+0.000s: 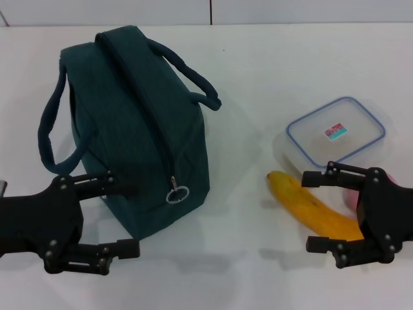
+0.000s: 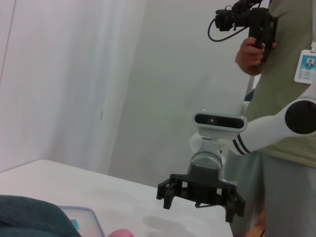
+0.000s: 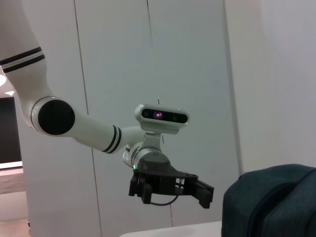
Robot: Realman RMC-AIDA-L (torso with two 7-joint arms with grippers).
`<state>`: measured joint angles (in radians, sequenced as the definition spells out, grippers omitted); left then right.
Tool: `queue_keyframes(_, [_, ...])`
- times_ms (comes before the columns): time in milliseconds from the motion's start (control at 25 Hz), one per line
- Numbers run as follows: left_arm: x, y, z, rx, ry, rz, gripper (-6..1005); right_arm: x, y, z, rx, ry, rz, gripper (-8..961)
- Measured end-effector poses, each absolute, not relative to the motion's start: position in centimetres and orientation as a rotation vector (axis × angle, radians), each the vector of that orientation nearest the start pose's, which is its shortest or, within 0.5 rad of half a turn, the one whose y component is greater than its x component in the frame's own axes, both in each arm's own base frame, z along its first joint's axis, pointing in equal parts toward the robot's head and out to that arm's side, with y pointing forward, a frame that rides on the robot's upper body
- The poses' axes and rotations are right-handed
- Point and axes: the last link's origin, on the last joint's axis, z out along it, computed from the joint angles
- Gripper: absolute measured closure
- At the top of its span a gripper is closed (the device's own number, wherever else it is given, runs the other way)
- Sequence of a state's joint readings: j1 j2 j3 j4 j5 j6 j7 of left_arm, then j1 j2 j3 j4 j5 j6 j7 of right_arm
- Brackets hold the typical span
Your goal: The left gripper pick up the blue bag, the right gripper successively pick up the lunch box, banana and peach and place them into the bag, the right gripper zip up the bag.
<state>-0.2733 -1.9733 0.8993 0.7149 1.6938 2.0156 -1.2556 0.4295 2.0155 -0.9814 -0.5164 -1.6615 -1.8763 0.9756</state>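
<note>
The blue bag (image 1: 139, 135) stands on the white table at the left, with its zipper ring (image 1: 176, 193) hanging at the near end. Its corner also shows in the wrist views (image 2: 29, 217) (image 3: 271, 202). My left gripper (image 1: 129, 219) is open just in front of the bag's near end, holding nothing. The clear lunch box (image 1: 335, 132) lies at the right, with the banana (image 1: 310, 205) in front of it. My right gripper (image 1: 311, 211) is open with its fingers either side of the banana in the head view. It hides most of the pink peach (image 1: 350, 197).
In the left wrist view the right gripper (image 2: 200, 200) hangs above the table, and a person with a camera (image 2: 276, 74) stands behind it. The right wrist view shows the left gripper (image 3: 170, 193) before a white wall. The table's far edge (image 1: 213, 24) runs behind the bag.
</note>
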Motion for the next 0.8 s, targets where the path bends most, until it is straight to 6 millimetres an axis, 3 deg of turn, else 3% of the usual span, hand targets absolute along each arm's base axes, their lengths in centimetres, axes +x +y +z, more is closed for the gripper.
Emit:
queue_keyframes(560, [-27.9, 22.9, 4.9, -2.896, -0.392, -1.092, 134, 24.9, 26.4, -0.1, -2.871, 0.101, 1.137, 72])
queue_keyframes(800, [-28.4, 24.7, 8.2, -2.654, -0.459, -1.158, 138, 24.9, 26.4, 0.1, -2.849, 0.111, 1.154, 72])
